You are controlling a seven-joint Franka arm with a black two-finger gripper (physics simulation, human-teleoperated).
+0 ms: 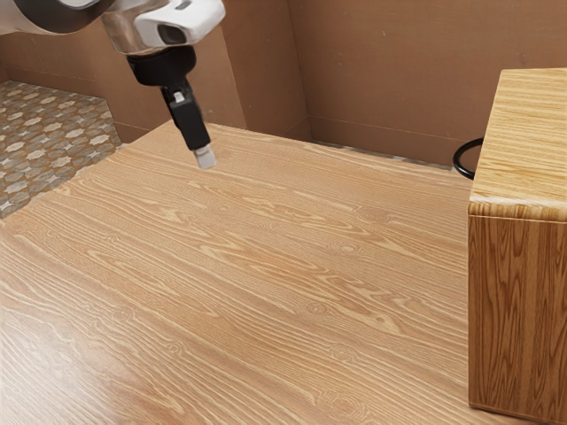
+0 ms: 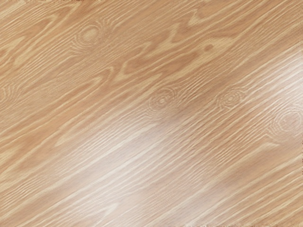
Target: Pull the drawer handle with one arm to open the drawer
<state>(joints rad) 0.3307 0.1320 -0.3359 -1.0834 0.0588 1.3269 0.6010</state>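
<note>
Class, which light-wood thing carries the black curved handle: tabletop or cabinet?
The box-shaped light-wood cabinet, exterior view's right: the black curved handle juts from it; the flat tabletop has none.

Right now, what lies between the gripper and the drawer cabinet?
Nothing: in the exterior view, only bare wooden table separates the gripper from the cabinet and its black handle.
</note>
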